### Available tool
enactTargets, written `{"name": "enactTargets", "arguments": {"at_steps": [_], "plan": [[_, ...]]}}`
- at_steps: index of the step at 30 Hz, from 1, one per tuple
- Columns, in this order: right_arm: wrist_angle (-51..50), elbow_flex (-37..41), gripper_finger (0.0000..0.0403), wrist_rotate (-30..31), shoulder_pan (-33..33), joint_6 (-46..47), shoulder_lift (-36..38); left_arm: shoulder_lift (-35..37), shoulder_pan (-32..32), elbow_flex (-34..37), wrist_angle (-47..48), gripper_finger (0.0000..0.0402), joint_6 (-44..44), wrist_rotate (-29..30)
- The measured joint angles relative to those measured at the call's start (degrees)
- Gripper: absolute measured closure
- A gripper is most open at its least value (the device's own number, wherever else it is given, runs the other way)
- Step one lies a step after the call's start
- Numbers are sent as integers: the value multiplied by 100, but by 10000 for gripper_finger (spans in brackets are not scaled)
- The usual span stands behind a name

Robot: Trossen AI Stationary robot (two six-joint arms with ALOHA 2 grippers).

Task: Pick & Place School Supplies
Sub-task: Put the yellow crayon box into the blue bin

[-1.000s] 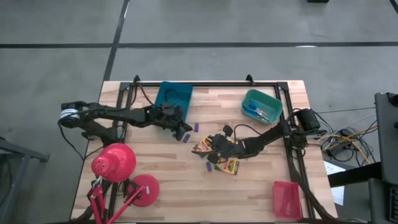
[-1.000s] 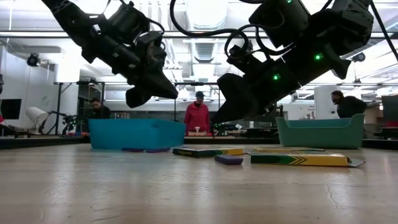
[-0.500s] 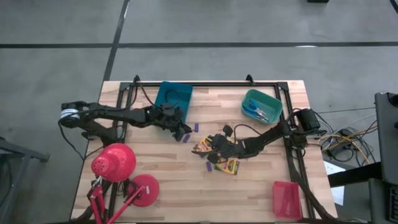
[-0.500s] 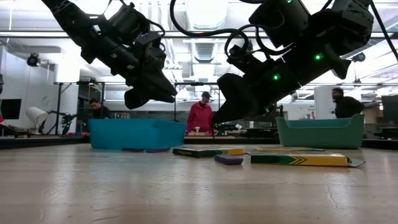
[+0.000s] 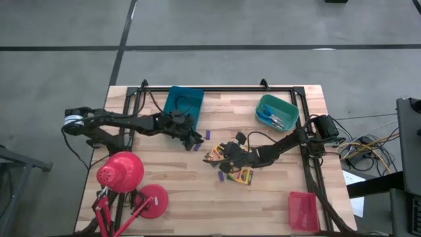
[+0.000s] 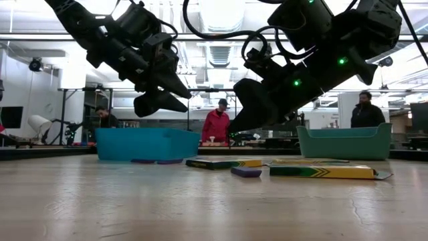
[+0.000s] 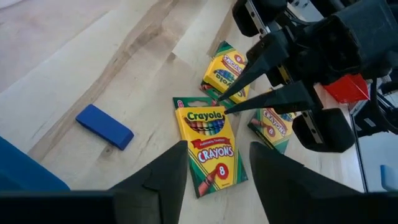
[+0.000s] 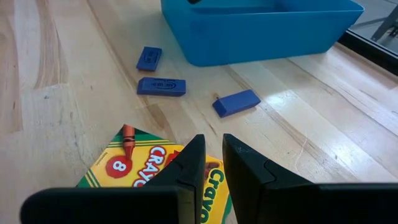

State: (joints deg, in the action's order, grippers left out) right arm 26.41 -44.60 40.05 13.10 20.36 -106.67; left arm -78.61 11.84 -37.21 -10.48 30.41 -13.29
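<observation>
I call the far edge of the table 12 o'clock, as seen from above.

My left gripper (image 5: 195, 139) hangs just off the 5 o'clock corner of the blue tray (image 5: 177, 93). Its jaws stand apart and there is nothing in them. One purple stick (image 5: 207, 135) lies on the wood just beside it at 3 o'clock, and another one (image 5: 195, 147) lies just below it at 6 o'clock. Both are close to these jaws.

A bit farther, at about 4 o'clock from the left gripper, lies a crayon box (image 7: 208, 149). In the left wrist view it lies flat, right in front of the gap between the fingers. Its long side runs almost the same way the fingers point. I think I would not have to turn the wrist to pinch it across its short side.

My right gripper (image 5: 227, 160) is much nearer to the boxes. It hangs right over them, and two more boxes (image 5: 242, 175) lie close by it. Its jaws are almost together, with only a thin slit, and I see nothing in the slit.

So I judge the sticks are the left arm's job, and the boxes are the right arm's job.

Far off at 2 o'clock sits the teal tray (image 5: 289, 105), with scissors (image 5: 271, 117) inside.
</observation>
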Motion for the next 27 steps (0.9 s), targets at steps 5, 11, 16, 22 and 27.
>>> {"name": "enactTargets", "arguments": {"at_steps": [5,11,16,22,27], "plan": [[-1,1,351,-2,-1,0,0,0,0,0,-23,224,374,193],[-2,2,351,-2,-1,0,0,-2,0,0,-28,225,1052,209],[-1,2,351,-2,-2,2,0,-2,0,0,-28,225,1601,211],[0,2,351,-2,0,0,0,-7,-17,-99,-42,225,1358,-17],[-2,2,351,-2,-2,0,0,-7,-28,-251,-50,225,1053,-26]]}}
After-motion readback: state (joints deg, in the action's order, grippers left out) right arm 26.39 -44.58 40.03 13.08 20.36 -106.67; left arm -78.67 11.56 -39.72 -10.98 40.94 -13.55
